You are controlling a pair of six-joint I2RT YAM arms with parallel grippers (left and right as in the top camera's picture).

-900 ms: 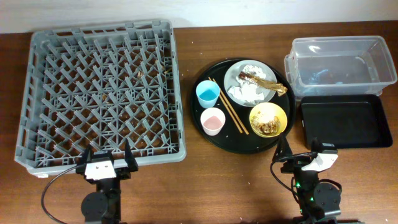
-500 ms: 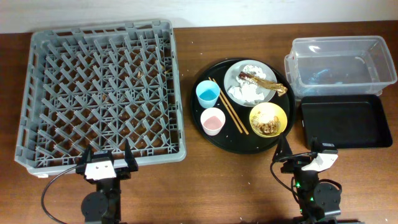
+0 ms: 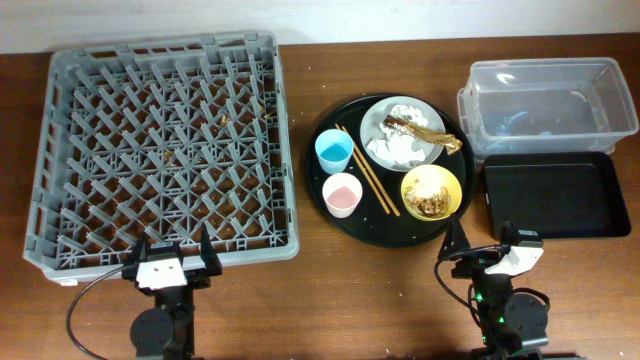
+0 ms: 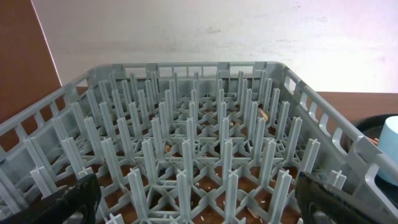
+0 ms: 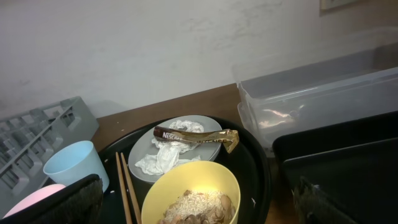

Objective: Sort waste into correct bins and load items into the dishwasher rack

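The grey dishwasher rack (image 3: 165, 150) fills the left of the table; it also fills the left wrist view (image 4: 186, 143). A round black tray (image 3: 325, 215) holds a grey plate (image 3: 378, 118) with white tissues (image 3: 398, 146) and a gold-brown wrapper (image 3: 420, 128), a yellow bowl (image 3: 431, 192) of rice and food scraps, a blue cup (image 3: 333, 150), a pink cup (image 3: 342, 193) and chopsticks (image 3: 368, 184). The clear tub (image 3: 545, 100) and black tray bin (image 3: 555, 195) stand at the right. My left gripper (image 3: 168, 262) is open at the rack's near edge. My right gripper (image 3: 483, 250) is open, just short of the bowl (image 5: 193, 186).
The rack has small crumbs among its pegs. A white wall runs behind the table. In the right wrist view the tub (image 5: 317, 93) and black tray bin (image 5: 342, 162) lie to the right of the round tray (image 5: 258, 174).
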